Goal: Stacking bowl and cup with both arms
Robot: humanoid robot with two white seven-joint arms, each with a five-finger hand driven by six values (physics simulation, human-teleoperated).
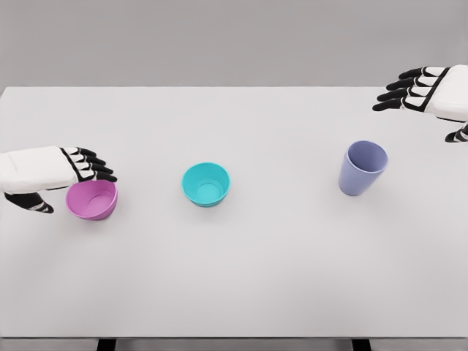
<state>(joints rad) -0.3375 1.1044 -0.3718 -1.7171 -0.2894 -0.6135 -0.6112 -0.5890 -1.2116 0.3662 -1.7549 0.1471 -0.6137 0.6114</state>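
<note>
Head view, white table [241, 278], grey wall [219, 36]

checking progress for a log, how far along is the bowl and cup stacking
Nothing is stacked yet: the pink bowl, teal bowl and purple cup stand apart on the table. In hand: the left hand is at the pink bowl's rim; the right hand hovers open, away from the cup. All lifting and stacking remains.

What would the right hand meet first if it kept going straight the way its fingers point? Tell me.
Probably nothing: the right hand points left over the far part of the white table, behind the lavender plastic cup. That line looks free, though depth is uncertain.
</note>
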